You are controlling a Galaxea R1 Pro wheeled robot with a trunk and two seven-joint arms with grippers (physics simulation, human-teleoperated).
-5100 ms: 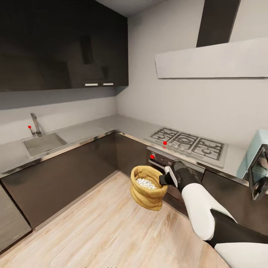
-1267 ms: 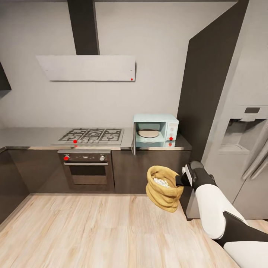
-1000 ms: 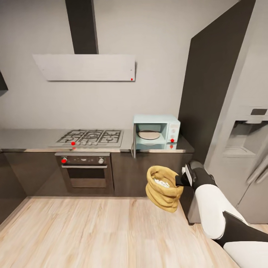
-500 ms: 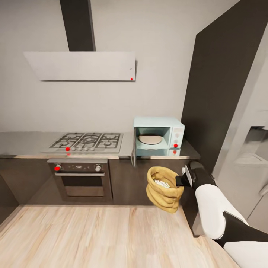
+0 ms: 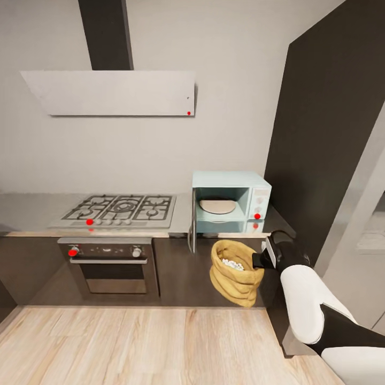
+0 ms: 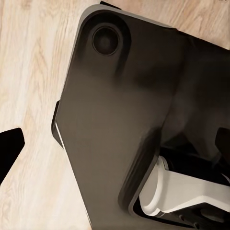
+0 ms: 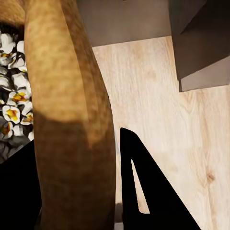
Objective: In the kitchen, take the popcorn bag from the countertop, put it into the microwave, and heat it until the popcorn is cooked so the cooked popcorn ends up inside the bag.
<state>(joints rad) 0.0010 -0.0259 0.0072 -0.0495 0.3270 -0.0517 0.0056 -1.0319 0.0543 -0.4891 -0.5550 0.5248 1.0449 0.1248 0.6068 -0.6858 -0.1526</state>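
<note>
The tan popcorn bag (image 5: 235, 272) hangs in the air in front of the dark cabinets, below the microwave, with whitish popcorn (image 5: 233, 263) showing inside it. My right gripper (image 5: 260, 260) is shut on the bag's rolled rim at its right side. In the right wrist view the rim (image 7: 72, 110) runs between the black fingers (image 7: 143, 191), with popcorn (image 7: 12, 115) beside it. The mint-blue microwave (image 5: 258, 188) stands on the grey countertop (image 5: 32, 214), its door (image 5: 192, 227) swung open and edge-on, a round plate inside. My left gripper (image 6: 115, 146) is open over my own dark base.
A gas hob (image 5: 120, 209) sits left of the microwave, with a steel oven (image 5: 109, 264) below it and a white hood (image 5: 109, 93) above. A tall dark panel (image 5: 331, 133) and a pale fridge (image 5: 369, 224) stand at the right. Wooden floor (image 5: 133, 342) lies ahead.
The whole view has shifted: I have rolled closer to the counter, so the microwave and hob look larger and lower. The bag stays held in my right gripper.
</note>
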